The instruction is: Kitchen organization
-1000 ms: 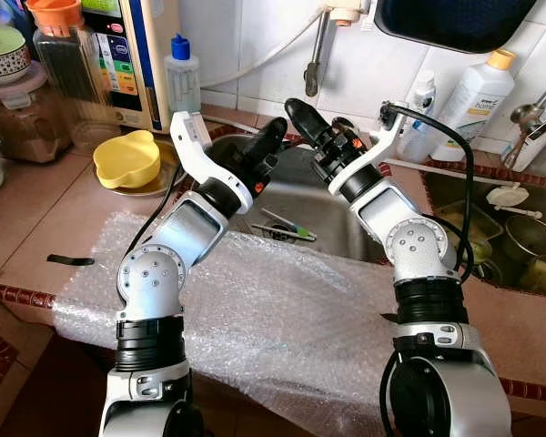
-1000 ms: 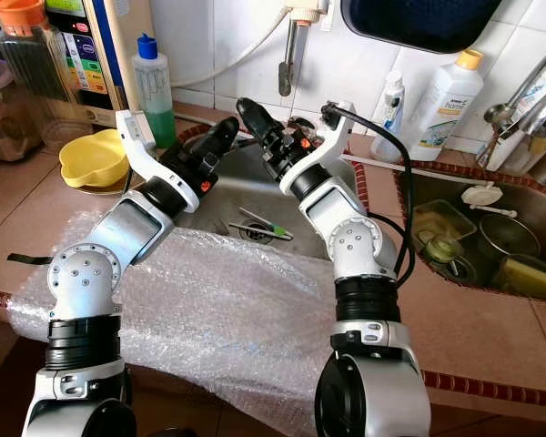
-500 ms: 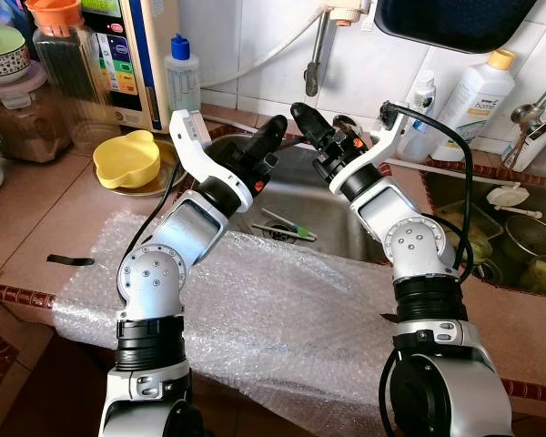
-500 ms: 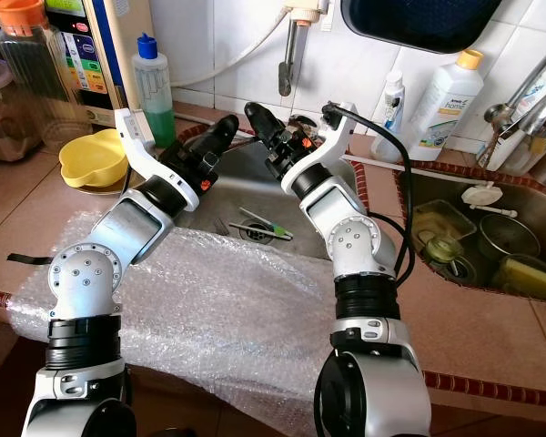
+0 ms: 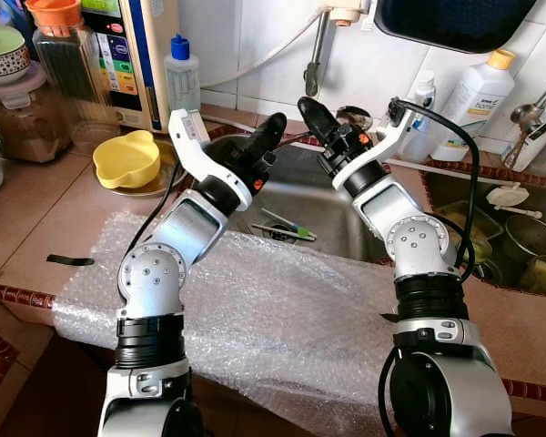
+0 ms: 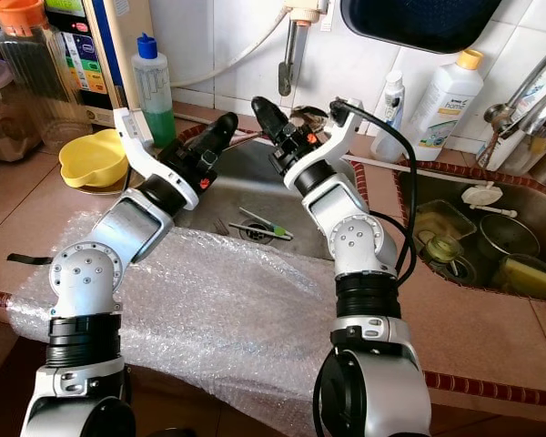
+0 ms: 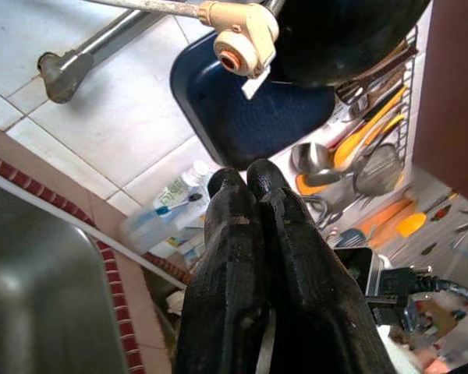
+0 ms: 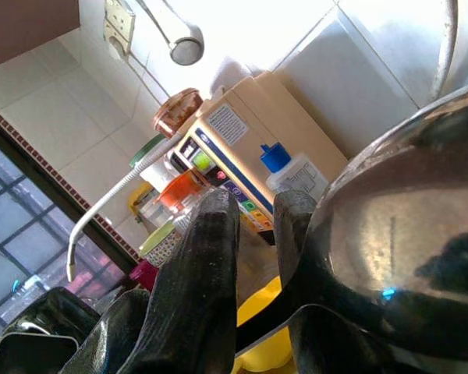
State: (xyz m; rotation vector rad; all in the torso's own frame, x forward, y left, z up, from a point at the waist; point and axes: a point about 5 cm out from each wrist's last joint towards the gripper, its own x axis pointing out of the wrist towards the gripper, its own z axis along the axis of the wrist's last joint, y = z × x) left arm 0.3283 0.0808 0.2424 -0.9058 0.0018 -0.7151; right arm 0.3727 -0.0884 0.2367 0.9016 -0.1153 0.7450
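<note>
Steel ladle [image 8: 382,234] is hanging above the sink's [image 5: 337,218] back edge, handle pinched by the right gripper [image 8: 256,204]. Left gripper [image 7: 246,175] is hovering alongside, fingers closed on the end of the ladle's handle. Judgement: bowl-heavy, so grip firmly, swing slowly, avoid the tap pipe [image 5: 317,55].

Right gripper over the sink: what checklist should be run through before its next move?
1. Right gripper gripping metal ladle: ok, the handle sits between its fingers.
2. Left gripper free: not ok, shut and holding the end of the ladle's handle.
3. Gap between the two grippers: ok, near each other but apart.
4. Sink floor free below: not ok, a green-handled utensil lies by the drain.
5. Bubble wrap lying flat on the counter: ok.
6. Place for the ladle: cannot tell.
</note>
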